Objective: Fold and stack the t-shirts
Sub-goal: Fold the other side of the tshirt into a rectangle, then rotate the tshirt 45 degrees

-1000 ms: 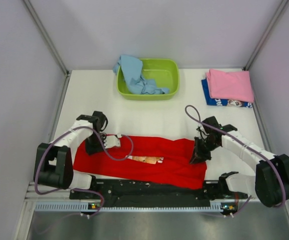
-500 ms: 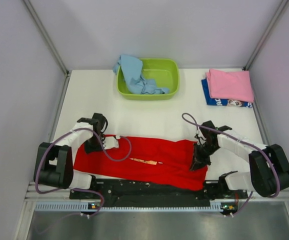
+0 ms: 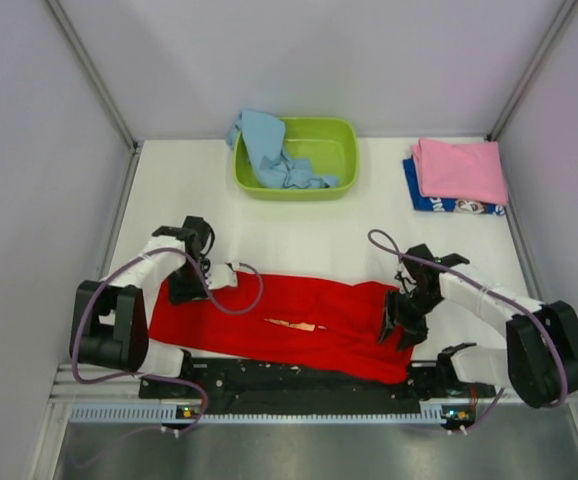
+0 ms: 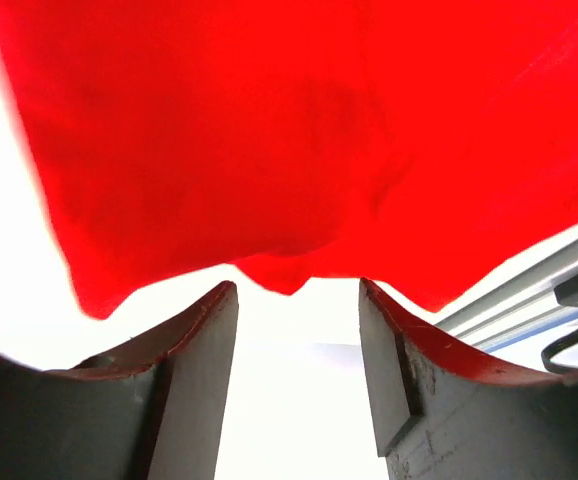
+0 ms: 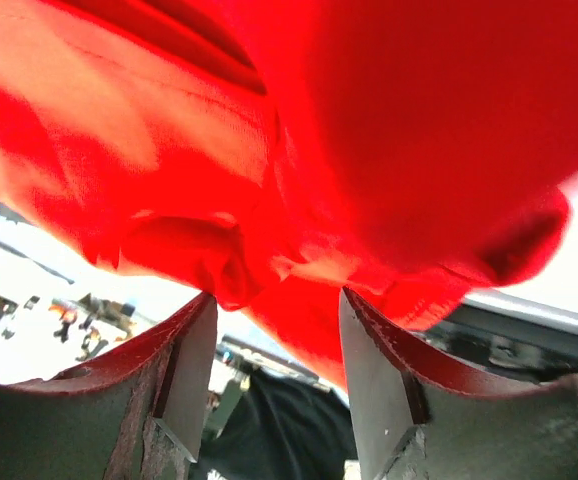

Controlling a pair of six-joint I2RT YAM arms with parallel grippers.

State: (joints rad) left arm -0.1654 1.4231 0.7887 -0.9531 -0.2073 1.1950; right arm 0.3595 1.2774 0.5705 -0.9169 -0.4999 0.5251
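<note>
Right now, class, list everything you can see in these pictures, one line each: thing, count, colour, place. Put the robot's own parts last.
red t-shirt: one, bright red, laid in a long band at the near edge of the table, between the two arms
light blue t-shirt: one, light blue, bunched over the left rim of the basin
basin: one, lime green, far middle of the table
pink t-shirt: one, pink, folded, far right, on top of the dark blue one
dark blue t-shirt: one, dark blue with print, folded, under the pink one
table: one, white
left hand: one, dark fingers, open, at the red t-shirt's left end
right hand: one, dark fingers, open, at its right end
</note>
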